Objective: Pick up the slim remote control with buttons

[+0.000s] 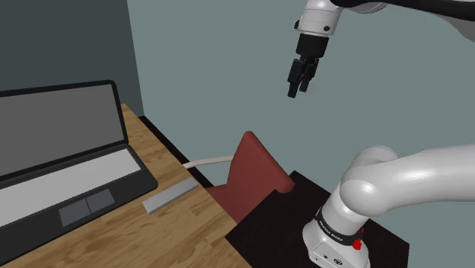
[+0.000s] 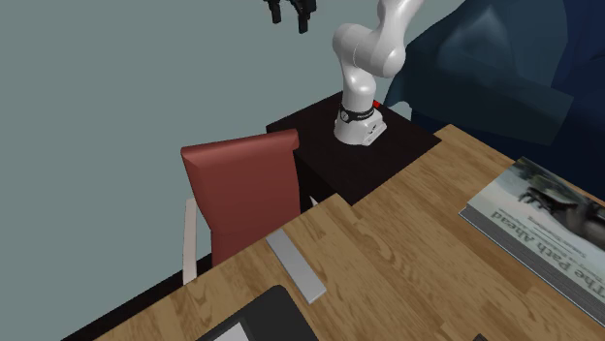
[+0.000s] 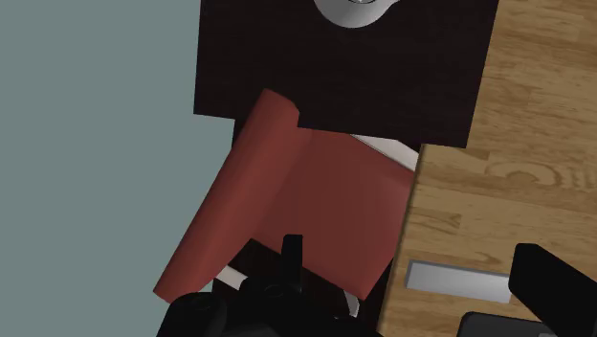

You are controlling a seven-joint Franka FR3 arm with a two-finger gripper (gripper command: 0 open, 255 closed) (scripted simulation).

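The arm is hanging its gripper (image 1: 298, 87) high in the air, out past the tabletop (image 1: 152, 244) and above the red chair (image 1: 255, 175). It is carrying nothing, and its grip is open, with the fingertips spread wide apart. The slim remote control (image 1: 169, 196) is showing as a plain grey slab with no buttons visible. It is lying flat on the wood with one short end almost at the edge facing the chair and its length running inward toward the near corner of the open laptop (image 1: 68, 175). It is sitting just beside that laptop and not far from the table corner that is meeting the black stand (image 1: 270, 232). Judging from this, the reach is only starting: the hand is well apart from the remote, and in the wrist view the camera is looking mostly down on the chair, with the remote off to one side. The next move is calling for a shift sideways over the table edge until the remote is lying centred under the hand. A turn of the wrist is then needed so the grip is spanning the narrow width, followed by a low descent nearly to the wood, since the slab is thin. That descent is also asking for care to clear the chair back and the laptop's corner.
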